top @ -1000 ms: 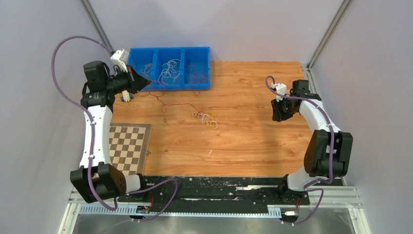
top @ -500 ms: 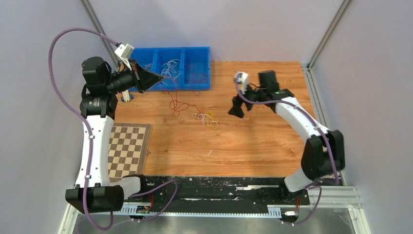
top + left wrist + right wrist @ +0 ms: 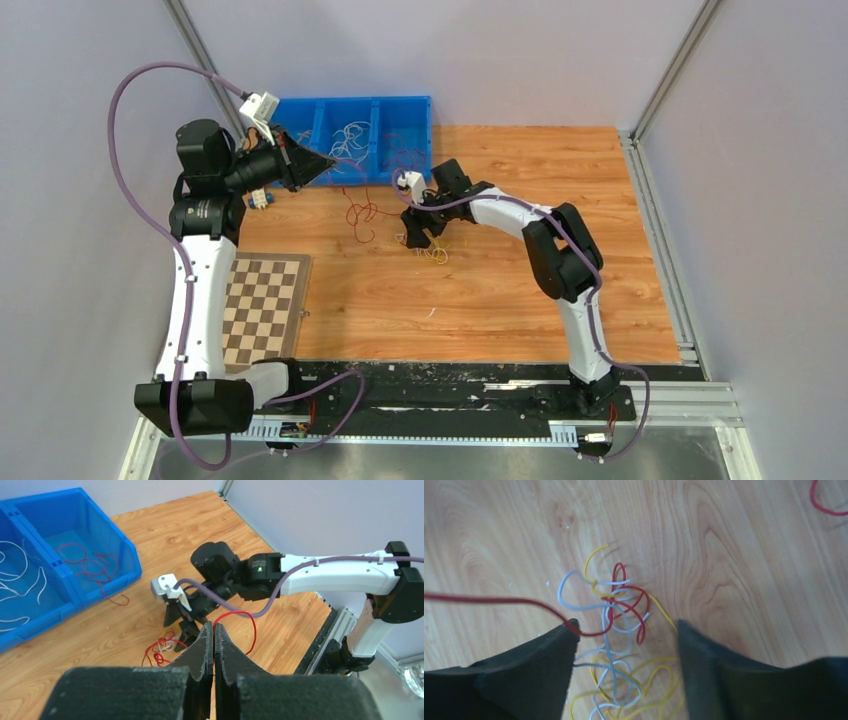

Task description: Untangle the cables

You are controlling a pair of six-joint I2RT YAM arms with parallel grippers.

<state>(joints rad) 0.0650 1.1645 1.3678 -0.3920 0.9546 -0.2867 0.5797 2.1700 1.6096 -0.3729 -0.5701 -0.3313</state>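
Note:
A tangle of thin white, yellow and red cables lies on the wooden table; it fills the right wrist view. My right gripper is open just above the tangle, one finger on each side; it also shows in the top view. My left gripper is shut on a red cable and holds it up near the blue bin, seen in the top view. That red cable hangs down and runs to the tangle.
A blue three-compartment bin at the back holds white cables and red cables. A checkerboard mat lies at the left front. Grey walls close the sides.
My right arm swung left across the table and came down over the tangle. My left gripper lifted slightly with the red cable, moving it to the right.

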